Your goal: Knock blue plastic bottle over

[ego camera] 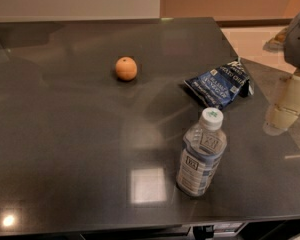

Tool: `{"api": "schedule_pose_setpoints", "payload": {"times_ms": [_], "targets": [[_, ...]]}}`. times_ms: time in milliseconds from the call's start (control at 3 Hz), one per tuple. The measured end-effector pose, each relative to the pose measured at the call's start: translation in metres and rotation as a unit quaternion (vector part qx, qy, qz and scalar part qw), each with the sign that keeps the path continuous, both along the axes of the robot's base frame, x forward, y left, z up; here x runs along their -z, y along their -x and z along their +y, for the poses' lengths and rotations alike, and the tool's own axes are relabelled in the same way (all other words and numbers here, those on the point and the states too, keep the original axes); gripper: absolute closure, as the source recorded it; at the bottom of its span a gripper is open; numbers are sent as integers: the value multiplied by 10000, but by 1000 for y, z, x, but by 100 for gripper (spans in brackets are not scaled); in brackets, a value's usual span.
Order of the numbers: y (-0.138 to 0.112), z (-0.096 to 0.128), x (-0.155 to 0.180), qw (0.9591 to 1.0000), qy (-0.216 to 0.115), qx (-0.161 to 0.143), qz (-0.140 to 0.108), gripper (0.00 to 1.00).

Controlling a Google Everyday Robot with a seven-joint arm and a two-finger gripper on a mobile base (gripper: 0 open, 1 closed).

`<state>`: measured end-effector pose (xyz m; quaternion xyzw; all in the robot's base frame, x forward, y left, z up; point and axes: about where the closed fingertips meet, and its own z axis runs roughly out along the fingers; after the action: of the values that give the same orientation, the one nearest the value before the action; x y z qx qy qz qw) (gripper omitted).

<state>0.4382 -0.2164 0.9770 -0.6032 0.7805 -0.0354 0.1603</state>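
Observation:
The blue plastic bottle (202, 154) stands on its base near the front right of the dark table (65, 149). It is clear and bluish, with a white cap and a blue-and-white label. My gripper (285, 106) shows at the right edge of the view as cream-coloured parts under a grey arm piece. It is to the right of the bottle and a little farther back, apart from it. Nothing is seen in the gripper.
An orange fruit (126, 68) sits at the middle back of the table. A crinkled dark-blue snack bag (219, 84) lies flat behind the bottle, between it and the gripper. The table's front edge runs just below the bottle. Its right edge is near the gripper.

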Motion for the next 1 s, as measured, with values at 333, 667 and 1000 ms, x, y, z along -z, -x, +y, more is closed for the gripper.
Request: {"api": "schedule_pose_setpoints", "payload": {"times_ms": [333, 667, 1000], "targets": [[0, 0, 0, 10000, 0, 0, -1, 0], [5, 8, 2, 9993, -321, -131, 109, 0], [17, 25, 9, 9950, -869, -409, 259, 0]]}}
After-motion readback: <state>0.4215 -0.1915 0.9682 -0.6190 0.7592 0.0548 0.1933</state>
